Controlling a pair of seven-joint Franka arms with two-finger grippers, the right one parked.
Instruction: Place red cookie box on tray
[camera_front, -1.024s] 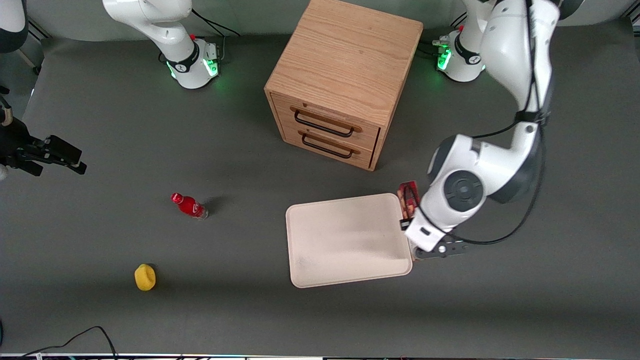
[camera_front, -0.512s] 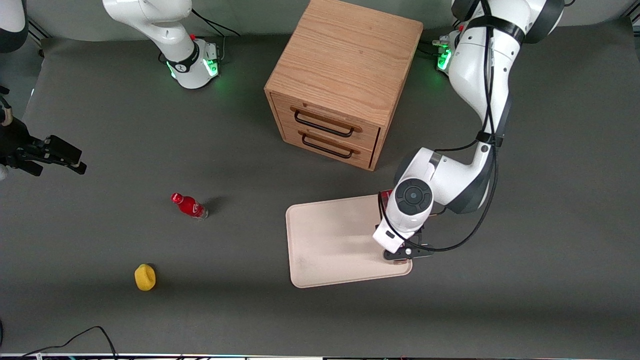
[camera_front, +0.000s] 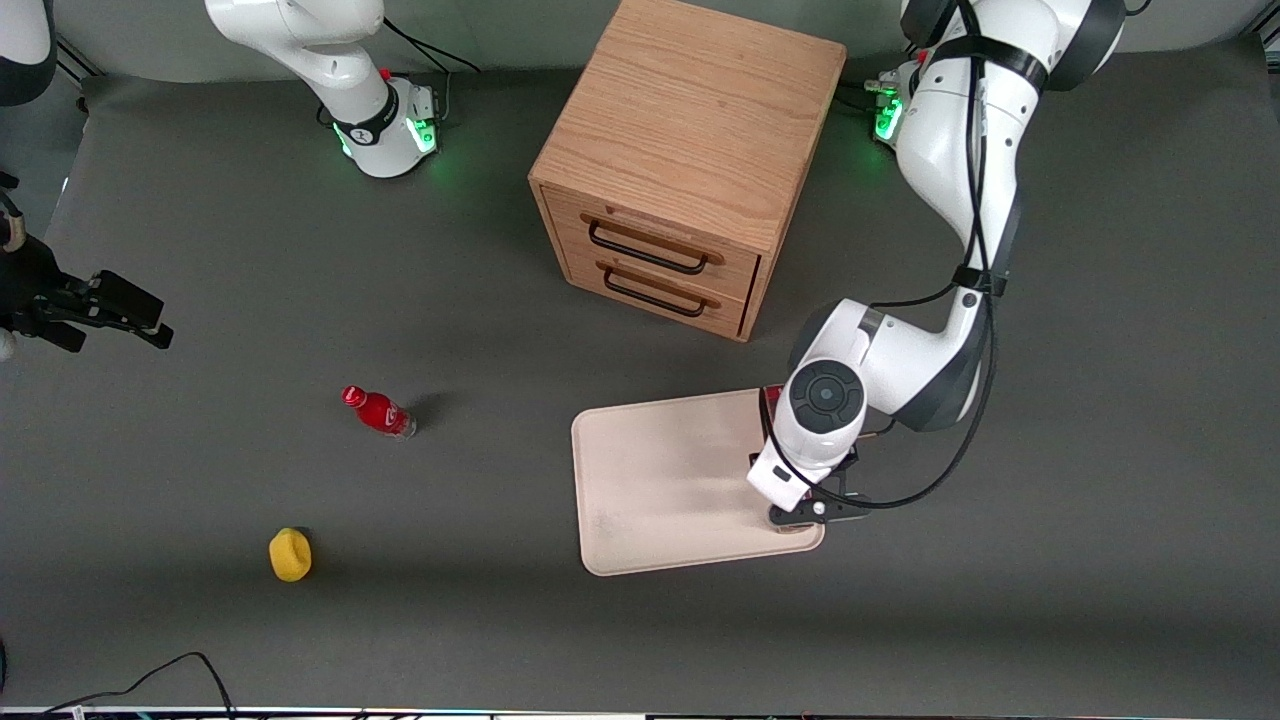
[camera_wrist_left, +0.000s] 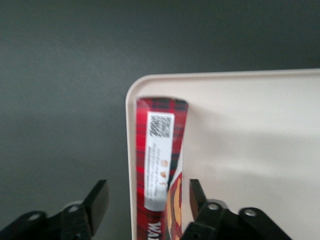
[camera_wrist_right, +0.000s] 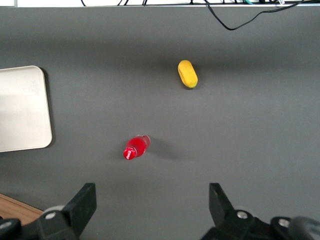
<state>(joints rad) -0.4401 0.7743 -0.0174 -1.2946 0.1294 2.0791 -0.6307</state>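
Observation:
The red cookie box (camera_wrist_left: 160, 150) lies on the pale tray (camera_wrist_left: 250, 140), right along the rim near a rounded corner. My left gripper (camera_wrist_left: 148, 192) is open and straddles the box, with a gap between each finger and the box's sides. In the front view the wrist hangs over the tray's (camera_front: 660, 480) edge at the working arm's end. The gripper (camera_front: 800, 510) is mostly hidden under the wrist there. Only a sliver of the red cookie box (camera_front: 769, 396) peeks out beside the wrist.
A wooden two-drawer cabinet (camera_front: 690, 160) stands farther from the front camera than the tray. A small red bottle (camera_front: 378, 411) and a yellow object (camera_front: 290, 555) lie toward the parked arm's end. The tray's corner (camera_wrist_right: 22, 110) shows in the right wrist view.
The arm swung from beside the tray to over its edge, carrying the red box with it. In the last half second it only shifted slightly.

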